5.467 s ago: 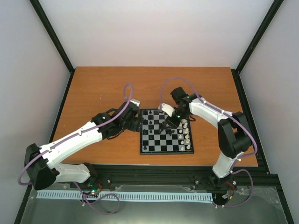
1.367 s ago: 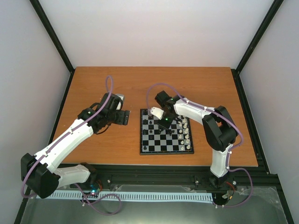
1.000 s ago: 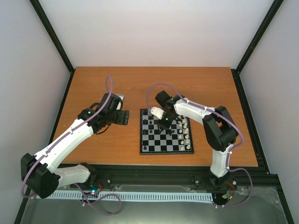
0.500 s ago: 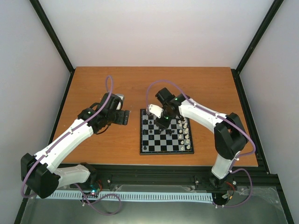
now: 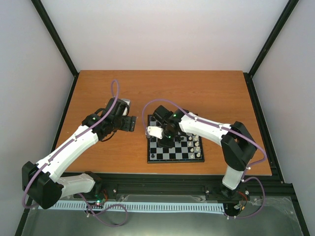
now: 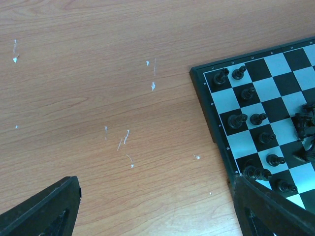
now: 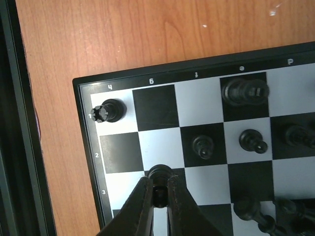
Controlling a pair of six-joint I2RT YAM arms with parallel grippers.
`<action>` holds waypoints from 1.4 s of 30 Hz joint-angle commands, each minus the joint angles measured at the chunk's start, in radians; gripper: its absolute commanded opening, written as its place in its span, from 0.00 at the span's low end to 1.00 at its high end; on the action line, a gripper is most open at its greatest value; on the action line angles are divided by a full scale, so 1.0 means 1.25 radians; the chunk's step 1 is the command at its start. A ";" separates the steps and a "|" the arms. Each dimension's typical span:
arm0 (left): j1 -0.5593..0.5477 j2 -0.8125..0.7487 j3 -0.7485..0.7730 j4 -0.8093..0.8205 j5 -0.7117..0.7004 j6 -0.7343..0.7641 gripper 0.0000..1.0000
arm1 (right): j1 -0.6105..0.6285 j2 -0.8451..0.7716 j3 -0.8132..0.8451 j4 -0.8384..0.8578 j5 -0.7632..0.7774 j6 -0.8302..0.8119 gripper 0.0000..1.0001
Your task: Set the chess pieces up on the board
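The board (image 5: pixel 173 156) lies right of the table's middle. Black chess pieces (image 5: pixel 153 156) stand along its left side and white ones (image 5: pixel 197 142) along its right side. My right gripper (image 5: pixel 166 141) is over the board's near-left part. In the right wrist view it (image 7: pixel 159 189) is shut on a small black pawn (image 7: pixel 160 174) above the squares by the board's edge (image 7: pixel 88 162). A black rook (image 7: pixel 109 111) stands in the corner square. My left gripper (image 5: pixel 133 124) hovers over bare wood left of the board, its fingers (image 6: pixel 49 206) wide apart and empty.
The left wrist view shows the board's corner (image 6: pixel 216 132) with two rows of black pieces (image 6: pixel 236 119). More black pieces (image 7: pixel 203 146) stand near the held pawn. A black rail (image 5: pixel 172 179) runs along the table's near edge.
My right gripper has moved from the board's far-left part toward its near-left part, carrying the black pawn. The left arm has stayed still over the last second.
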 commanded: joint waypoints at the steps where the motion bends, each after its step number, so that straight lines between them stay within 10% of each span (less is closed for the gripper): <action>1: 0.008 -0.004 0.003 -0.001 -0.008 0.014 0.88 | 0.023 0.023 -0.012 -0.006 0.014 -0.019 0.05; 42: 0.008 -0.003 0.002 -0.002 -0.005 0.020 0.88 | 0.046 0.104 0.012 0.021 0.030 -0.010 0.08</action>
